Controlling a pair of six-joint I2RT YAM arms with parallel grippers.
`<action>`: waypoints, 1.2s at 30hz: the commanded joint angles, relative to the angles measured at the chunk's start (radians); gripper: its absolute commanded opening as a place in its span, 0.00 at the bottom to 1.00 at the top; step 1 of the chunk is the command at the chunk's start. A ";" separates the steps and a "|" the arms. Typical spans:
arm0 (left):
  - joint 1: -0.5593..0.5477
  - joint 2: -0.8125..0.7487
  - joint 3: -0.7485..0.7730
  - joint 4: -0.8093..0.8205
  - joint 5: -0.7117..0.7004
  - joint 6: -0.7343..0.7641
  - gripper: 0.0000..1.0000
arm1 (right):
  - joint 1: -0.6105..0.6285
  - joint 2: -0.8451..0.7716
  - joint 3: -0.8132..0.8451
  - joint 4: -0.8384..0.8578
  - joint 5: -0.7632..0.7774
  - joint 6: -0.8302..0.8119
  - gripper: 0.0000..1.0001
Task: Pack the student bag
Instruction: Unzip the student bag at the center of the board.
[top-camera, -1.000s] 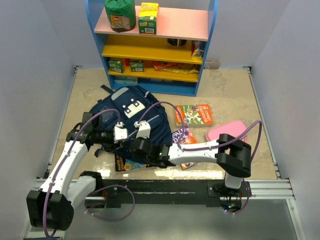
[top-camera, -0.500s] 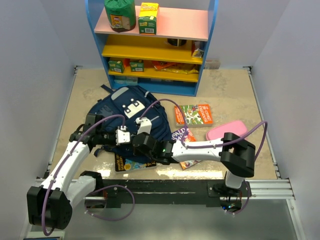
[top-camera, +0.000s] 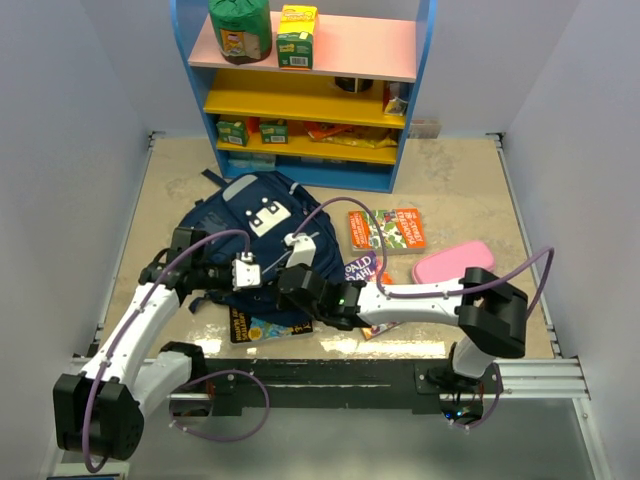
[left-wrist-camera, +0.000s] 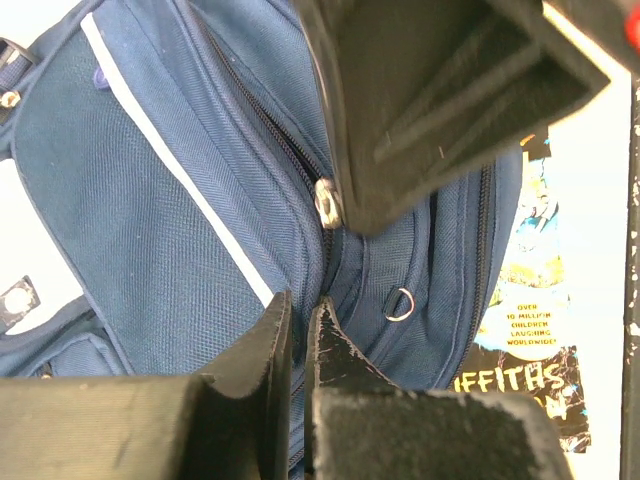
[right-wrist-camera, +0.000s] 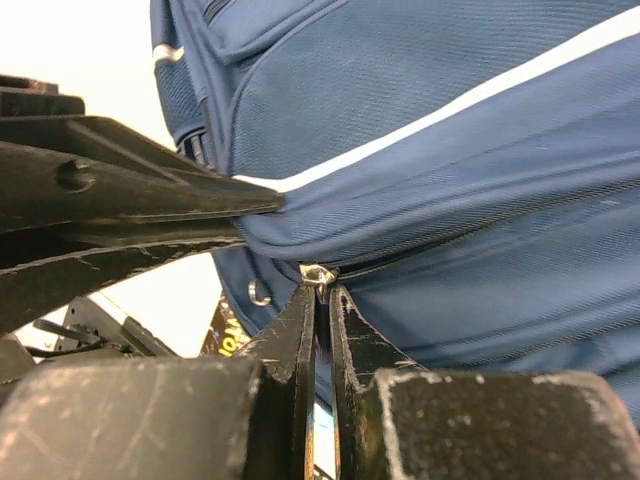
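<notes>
The student bag (top-camera: 262, 232) lies flat left of mid-table, just near of the shelf (top-camera: 300, 175), its near edge overlapping a book (top-camera: 248, 328). The right gripper (right-wrist-camera: 320, 300) is clenched on the silver zipper pull (right-wrist-camera: 316, 272). The left gripper (left-wrist-camera: 300, 318) pinches the bag's fabric beside the zip. The small pull may slip free if the tug leaves the zip's line, or the thin fabric pinch may give and the bag drag. A second ago the left jaws stood apart, and the right elbow has since swung right.
</notes>
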 joint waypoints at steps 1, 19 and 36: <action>0.006 -0.015 0.004 0.018 -0.038 0.026 0.00 | -0.028 -0.115 -0.046 0.022 0.043 -0.006 0.00; 0.006 -0.153 0.015 -0.127 -0.117 0.138 0.00 | -0.263 -0.097 -0.091 -0.025 0.005 -0.139 0.00; 0.006 -0.210 0.018 -0.249 -0.108 0.299 0.00 | -0.430 0.086 0.064 -0.029 0.038 -0.185 0.00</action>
